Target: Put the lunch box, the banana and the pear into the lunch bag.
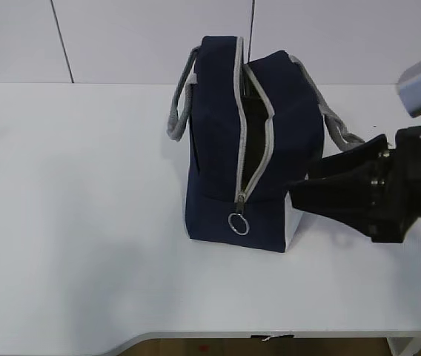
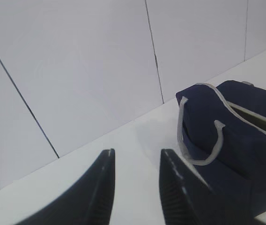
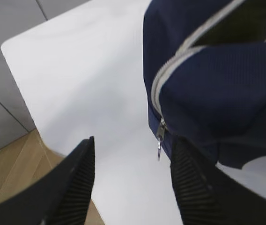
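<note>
Bag position: lunch bag stands upright near the middle of the white worktop, resting on its flat base, so the mouth faces up and things can be dropped in from above.
Bag opening: zipper is undone along the top and down the near end; the grey ring pull hangs low on that end, and the two sides gape apart, showing a dark interior.
Bag axis: its long axis runs from the near end with the ring pull back toward the wall; the grey handles droop to either side.
Food items: no lunch box, banana or pear shows on the worktop in any view; whether they already lie inside the bag cannot be told, since the interior is too dark.
Right fingers: right gripper is spread apart and empty, low beside the bag's near right corner, with the ring pull just ahead of it in the wrist view; probably placed to steady or tend the opening.
Left fingers: left gripper is parted and holds nothing, raised well off to the bag's left, clear of the work.
</note>
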Motion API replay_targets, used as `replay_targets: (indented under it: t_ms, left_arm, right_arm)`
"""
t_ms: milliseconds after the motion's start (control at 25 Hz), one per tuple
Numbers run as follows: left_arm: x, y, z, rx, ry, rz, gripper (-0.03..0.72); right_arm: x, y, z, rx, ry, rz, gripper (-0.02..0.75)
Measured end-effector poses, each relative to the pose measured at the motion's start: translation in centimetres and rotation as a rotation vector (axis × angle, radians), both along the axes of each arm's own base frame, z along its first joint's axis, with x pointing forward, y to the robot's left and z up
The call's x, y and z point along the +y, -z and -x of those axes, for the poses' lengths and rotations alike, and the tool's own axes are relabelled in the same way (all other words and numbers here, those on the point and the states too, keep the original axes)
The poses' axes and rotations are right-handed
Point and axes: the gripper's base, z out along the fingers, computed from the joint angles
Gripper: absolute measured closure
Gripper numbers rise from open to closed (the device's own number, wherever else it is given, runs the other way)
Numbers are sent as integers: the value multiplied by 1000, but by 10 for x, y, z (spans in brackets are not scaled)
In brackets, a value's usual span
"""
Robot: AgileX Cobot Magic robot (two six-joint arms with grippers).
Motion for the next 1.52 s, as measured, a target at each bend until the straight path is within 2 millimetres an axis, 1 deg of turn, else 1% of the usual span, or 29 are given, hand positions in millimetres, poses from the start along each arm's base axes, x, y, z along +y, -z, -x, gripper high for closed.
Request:
replay_targets:
  t_ms: [200, 440, 800, 1280, 1520]
  left_arm:
    - [0, 0, 0, -3, -4, -10, 445]
    - [1, 0, 0, -4, -5, -15, 446]
    - [1, 0, 0, -6, -7, -17, 447]
    - [1, 0, 0, -8, -8, -17, 448]
    - [1, 0, 0, -8, -8, -17, 448]
  right_arm:
    - [3, 19, -8, 52, -54, 5, 344]
    - [7, 36, -16, 90, -94, -22, 350]
    - [12, 67, -27, 137, -157, -52, 351]
    - [13, 88, -41, 27, -162, -42, 351]
    - [13, 102, -46, 44, -146, -43, 351]
